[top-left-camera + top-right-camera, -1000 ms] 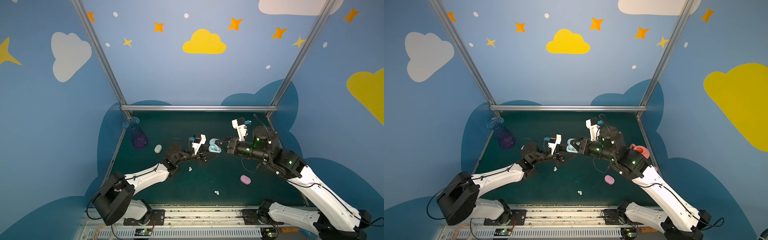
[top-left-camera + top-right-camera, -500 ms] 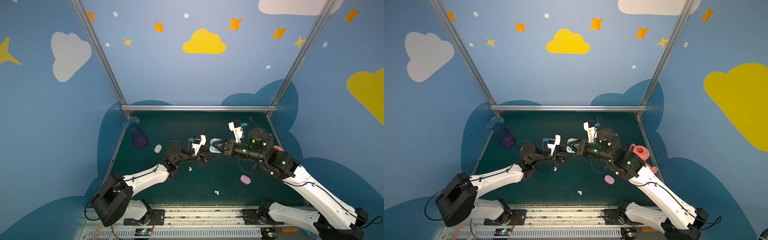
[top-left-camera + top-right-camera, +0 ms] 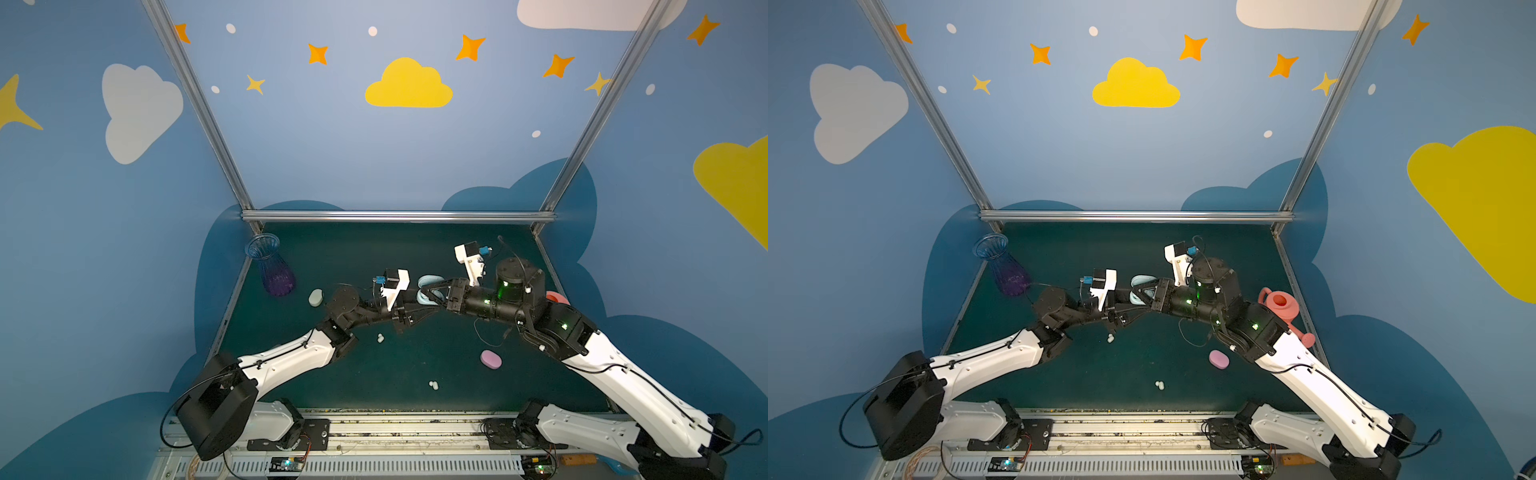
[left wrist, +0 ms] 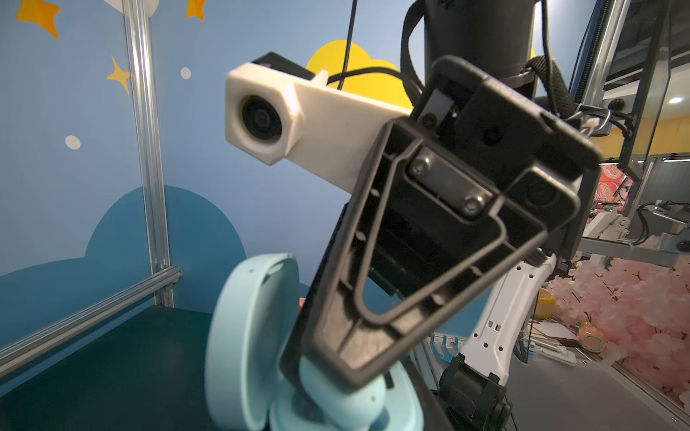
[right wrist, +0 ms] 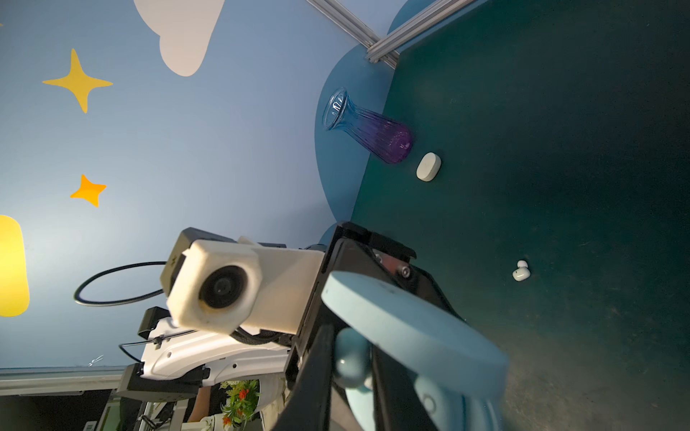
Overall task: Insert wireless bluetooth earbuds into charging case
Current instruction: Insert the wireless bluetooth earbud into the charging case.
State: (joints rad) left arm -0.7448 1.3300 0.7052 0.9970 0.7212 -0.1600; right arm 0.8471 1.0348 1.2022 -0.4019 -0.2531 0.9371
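Beyond the table's (image 3: 353, 253) centre, the left gripper (image 3: 428, 309) clamps the open light-blue charging case (image 3: 430, 279). The right gripper (image 3: 427, 288) reaches into its base, jaws straddling a pale-blue earbud (image 5: 351, 360); whether they still pinch it is unclear.

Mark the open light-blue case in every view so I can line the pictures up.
In a top view: open light-blue case, just right of and below the picture's centre.
In a top view: the case, straight below centre.
Left wrist: close up, lid standing open.
Right wrist: close up, lid raised.
Landmark: glass vase; not in the left wrist view.
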